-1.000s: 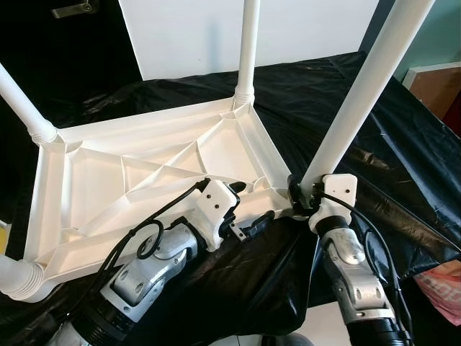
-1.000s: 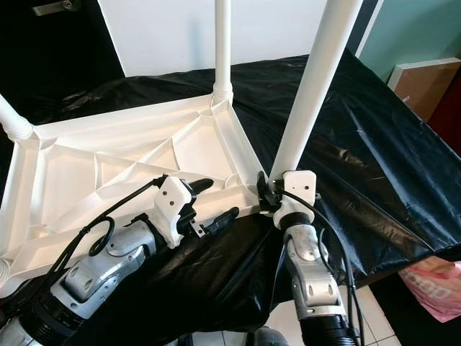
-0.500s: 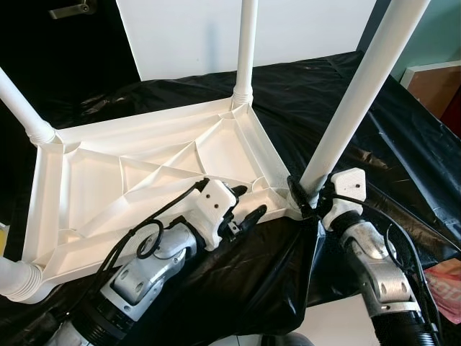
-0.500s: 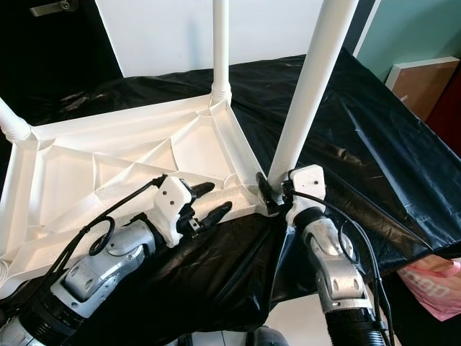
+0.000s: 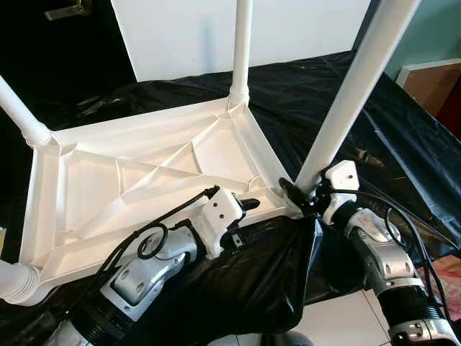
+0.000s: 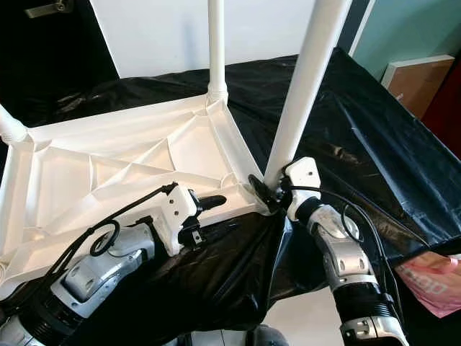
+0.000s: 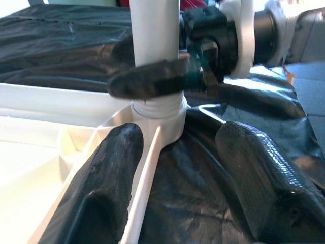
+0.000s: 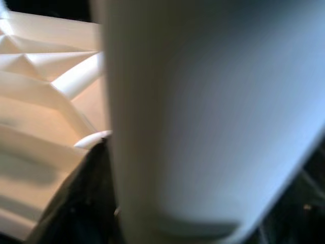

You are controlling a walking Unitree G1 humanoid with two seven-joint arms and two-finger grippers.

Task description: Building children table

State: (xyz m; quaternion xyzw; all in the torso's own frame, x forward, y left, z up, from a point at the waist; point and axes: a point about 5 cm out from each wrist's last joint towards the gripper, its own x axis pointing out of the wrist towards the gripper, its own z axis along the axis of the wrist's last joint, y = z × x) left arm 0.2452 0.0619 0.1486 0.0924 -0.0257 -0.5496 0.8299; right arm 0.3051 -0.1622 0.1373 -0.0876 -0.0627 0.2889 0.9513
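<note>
Two grippers: right gripper [image 5: 297, 197] clamps table leg [image 5: 346, 94]; left gripper [image 7: 177, 168] straddles tabletop rim [image 5: 180, 241].

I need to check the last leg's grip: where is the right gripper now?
In the left eye view, the right gripper is at the near right table leg, just above its socket in the upturned tabletop.

Tabletop [image 5: 144, 155]: white plastic, ribbed underside.
Legs [image 5: 353, 86]: plain white.
Cover sheet [image 5: 403, 144]: glossy black.
Left hand [image 5: 248, 207]: black fingers, white housing.
Right hand [image 5: 295, 196]: black fingers, white housing.
Arms [image 5: 144, 267]: silver, black cables.
Wall [image 5: 302, 29]: white; teal to the right.
Floor [image 5: 338, 324]: white tile.
Bag [image 6: 432, 281]: pink.
</note>
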